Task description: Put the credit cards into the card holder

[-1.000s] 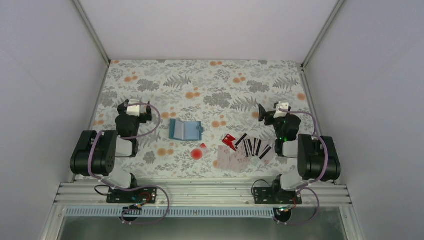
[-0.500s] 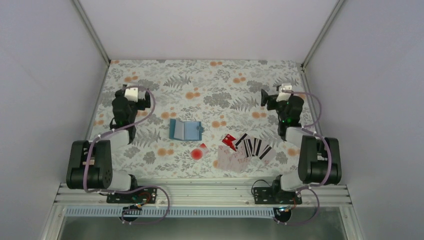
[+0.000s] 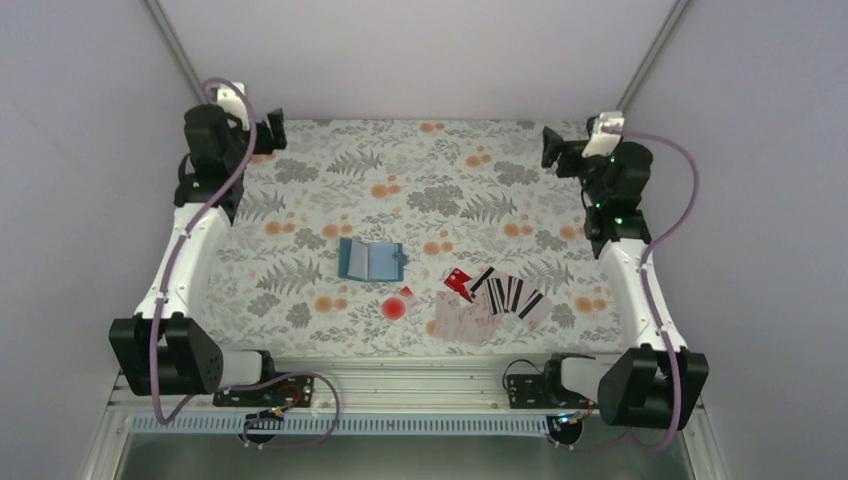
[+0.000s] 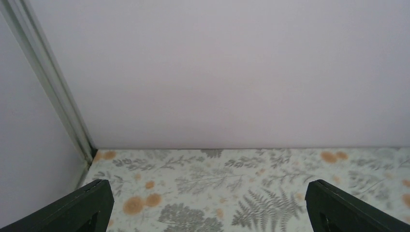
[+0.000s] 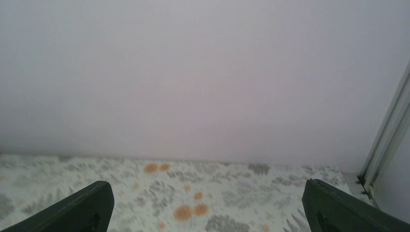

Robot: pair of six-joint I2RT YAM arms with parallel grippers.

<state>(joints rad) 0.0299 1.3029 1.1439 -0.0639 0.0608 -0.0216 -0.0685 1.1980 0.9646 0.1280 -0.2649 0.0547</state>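
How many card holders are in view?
1. The card holder lies open near the middle, left of the fanned credit cards. No second one shows, and nothing looks able to hide one.

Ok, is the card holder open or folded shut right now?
Open. In the top view the card holder lies spread flat, two blue panels side by side, inner side up.

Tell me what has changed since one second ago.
The left gripper moved away to the far left corner, the right gripper to the far right corner; both are open and empty. The card holder and the credit cards did not move.
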